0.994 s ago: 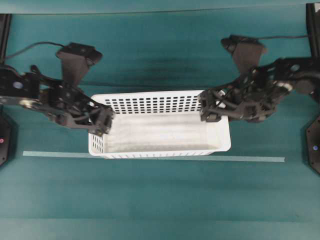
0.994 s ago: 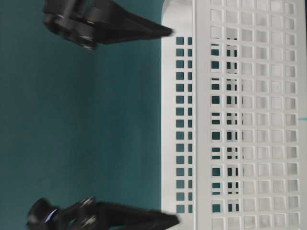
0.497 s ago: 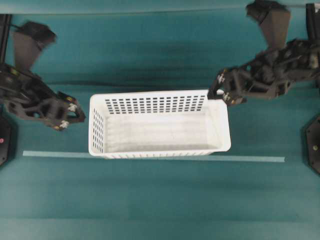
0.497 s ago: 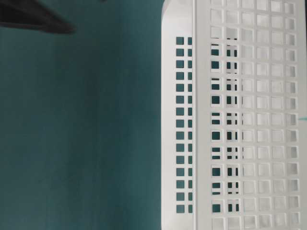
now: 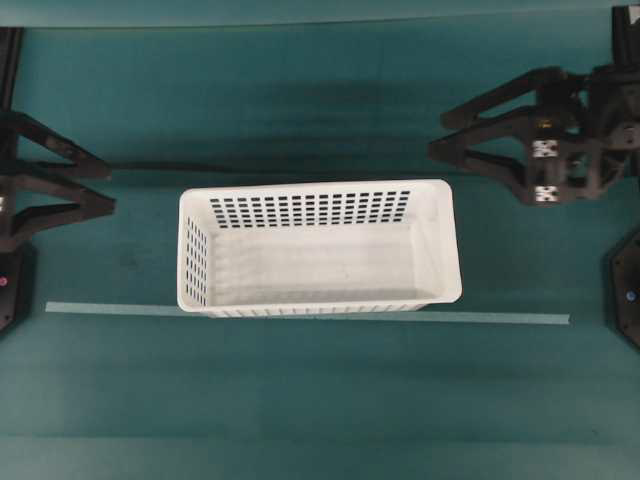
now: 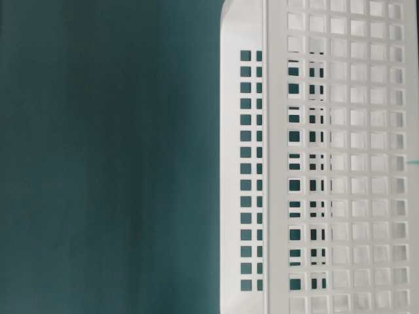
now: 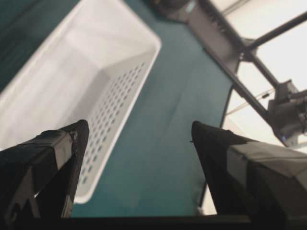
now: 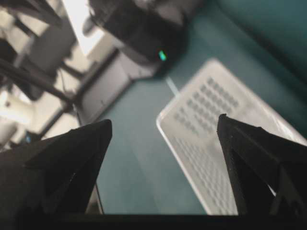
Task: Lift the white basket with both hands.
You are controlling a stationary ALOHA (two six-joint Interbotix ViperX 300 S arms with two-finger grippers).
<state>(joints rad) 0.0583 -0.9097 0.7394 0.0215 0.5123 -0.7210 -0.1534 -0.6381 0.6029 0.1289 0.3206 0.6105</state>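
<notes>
- The white basket (image 5: 320, 250) sits upright in the middle of the green surface (image 5: 300, 400), its near long wall just behind a pale tape line (image 5: 500, 318); nothing shows inside it.
- The left gripper (image 5: 95, 187) stands well off its left end, fingers spread wide and holding nothing.
- The right gripper (image 5: 440, 133) hangs beyond the far right corner, likewise spread and empty, not touching the rim.
- Judged from this, no grasp is in place: lifting calls for each gripper to reach an end rim, clench together, then rise evenly.
</notes>
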